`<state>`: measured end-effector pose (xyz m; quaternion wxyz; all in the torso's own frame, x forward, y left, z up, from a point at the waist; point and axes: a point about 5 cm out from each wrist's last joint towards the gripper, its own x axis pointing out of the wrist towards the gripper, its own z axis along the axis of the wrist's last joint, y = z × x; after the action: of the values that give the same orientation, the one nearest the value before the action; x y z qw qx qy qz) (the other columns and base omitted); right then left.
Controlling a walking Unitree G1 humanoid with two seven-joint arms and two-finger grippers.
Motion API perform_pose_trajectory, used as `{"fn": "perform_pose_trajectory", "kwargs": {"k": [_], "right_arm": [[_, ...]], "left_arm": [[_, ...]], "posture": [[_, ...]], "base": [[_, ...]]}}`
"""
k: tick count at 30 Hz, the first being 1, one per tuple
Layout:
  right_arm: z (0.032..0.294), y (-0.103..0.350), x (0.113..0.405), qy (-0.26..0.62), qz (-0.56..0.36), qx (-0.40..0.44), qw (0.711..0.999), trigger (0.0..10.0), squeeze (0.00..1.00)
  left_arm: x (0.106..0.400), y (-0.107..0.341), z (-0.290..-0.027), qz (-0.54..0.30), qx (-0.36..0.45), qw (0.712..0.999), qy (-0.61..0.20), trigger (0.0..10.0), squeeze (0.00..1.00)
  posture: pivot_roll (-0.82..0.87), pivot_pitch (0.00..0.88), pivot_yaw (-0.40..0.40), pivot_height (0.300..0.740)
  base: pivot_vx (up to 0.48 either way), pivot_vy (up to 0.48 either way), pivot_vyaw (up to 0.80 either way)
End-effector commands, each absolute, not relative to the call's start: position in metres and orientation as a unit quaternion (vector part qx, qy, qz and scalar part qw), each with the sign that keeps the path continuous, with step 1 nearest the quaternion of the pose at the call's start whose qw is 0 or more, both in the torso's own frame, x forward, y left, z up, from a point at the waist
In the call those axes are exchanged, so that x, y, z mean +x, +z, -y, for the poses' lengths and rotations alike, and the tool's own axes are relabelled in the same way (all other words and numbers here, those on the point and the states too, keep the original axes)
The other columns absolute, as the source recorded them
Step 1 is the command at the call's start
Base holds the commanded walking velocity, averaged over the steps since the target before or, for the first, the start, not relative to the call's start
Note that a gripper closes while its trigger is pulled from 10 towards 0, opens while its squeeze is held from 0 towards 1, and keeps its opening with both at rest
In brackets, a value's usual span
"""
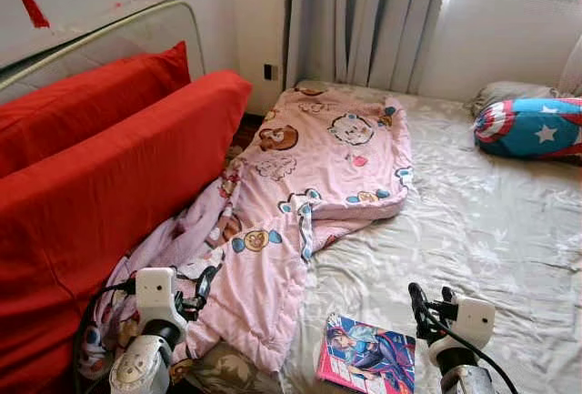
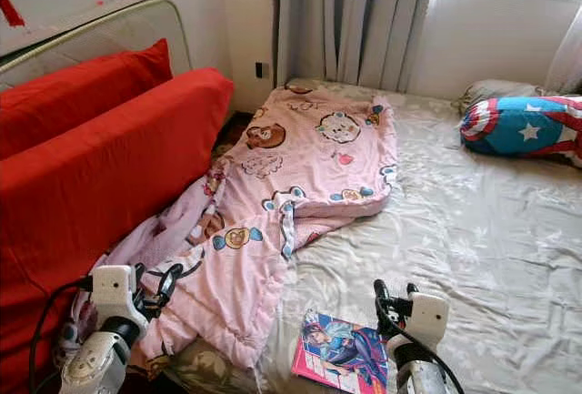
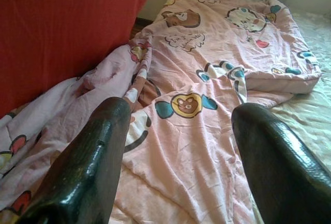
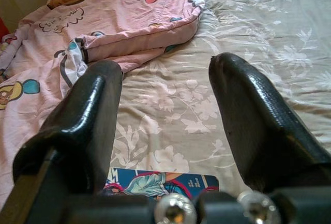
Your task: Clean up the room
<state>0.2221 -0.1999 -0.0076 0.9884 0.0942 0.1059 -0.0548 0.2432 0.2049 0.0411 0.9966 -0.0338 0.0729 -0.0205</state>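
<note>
A pink cartoon-print quilt (image 1: 318, 166) lies crumpled across the left half of the bed, and its near end spills over the bed's left edge toward the red cushions. A colourful comic book (image 1: 368, 358) lies flat on the sheet at the bed's near edge. My left gripper (image 1: 204, 287) hovers open just above the quilt's hanging part (image 3: 186, 146), nothing between its fingers. My right gripper (image 1: 419, 308) stands open above the sheet just right of the book (image 4: 160, 182), and holds nothing.
The bed has a grey floral sheet (image 1: 491, 230). Large red cushions (image 1: 118, 166) lean close along its left side. A star-and-stripe pillow (image 1: 532, 127) and a pale pillow (image 1: 509, 94) lie at the far right. Curtains (image 1: 364, 21) hang behind the bed.
</note>
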Motion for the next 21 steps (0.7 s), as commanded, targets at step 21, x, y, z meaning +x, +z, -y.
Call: {"fn": "perform_pose_trajectory", "kwargs": {"k": [21], "right_arm": [[0.2029,-0.0024,0.2317,-0.046,-0.114,0.077,0.989,10.0,0.00]], "left_arm": [[0.2413,0.0495,-0.2053,-0.067,-0.025,0.997,-0.029,10.0,0.00]], "posture": [[0.02,0.000,-0.039,0.669]], "base": [[0.000,0.000,0.00]]}}
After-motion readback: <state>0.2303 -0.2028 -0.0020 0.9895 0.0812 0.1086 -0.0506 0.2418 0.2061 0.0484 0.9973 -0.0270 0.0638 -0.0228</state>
